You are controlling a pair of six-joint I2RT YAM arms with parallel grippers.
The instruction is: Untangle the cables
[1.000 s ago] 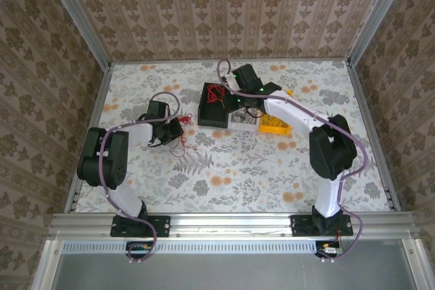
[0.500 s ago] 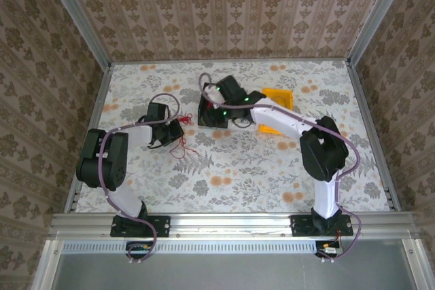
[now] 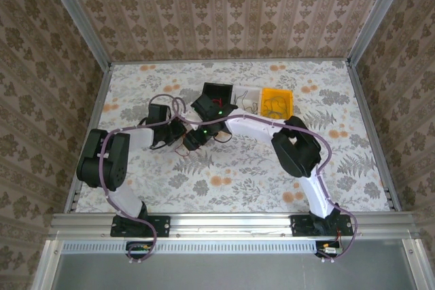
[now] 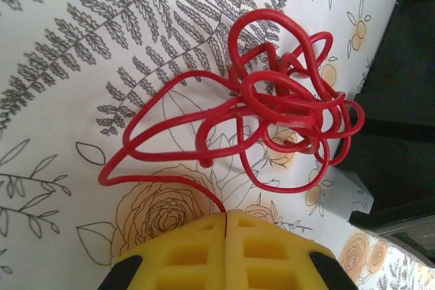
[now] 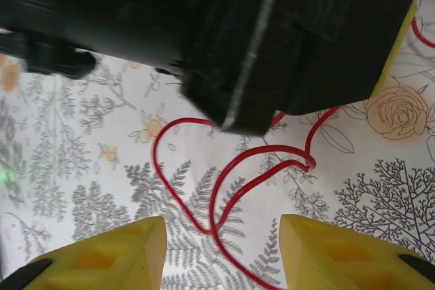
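The left arm is folding at the elbow and reaching forward, its gripper point(image 3: 174, 130) pointing down, its fingers point(image 4: 190, 252) pressing together on a red cable point(image 4: 285, 103). The right arm is stretching across to the left, its gripper point(image 3: 194, 139) hanging just beside the left one, fingers point(image 5: 109, 256) standing wide apart.

Readable text: none, no legible lettering, labels, brand marks, numbers or signs on any surface in the three views.
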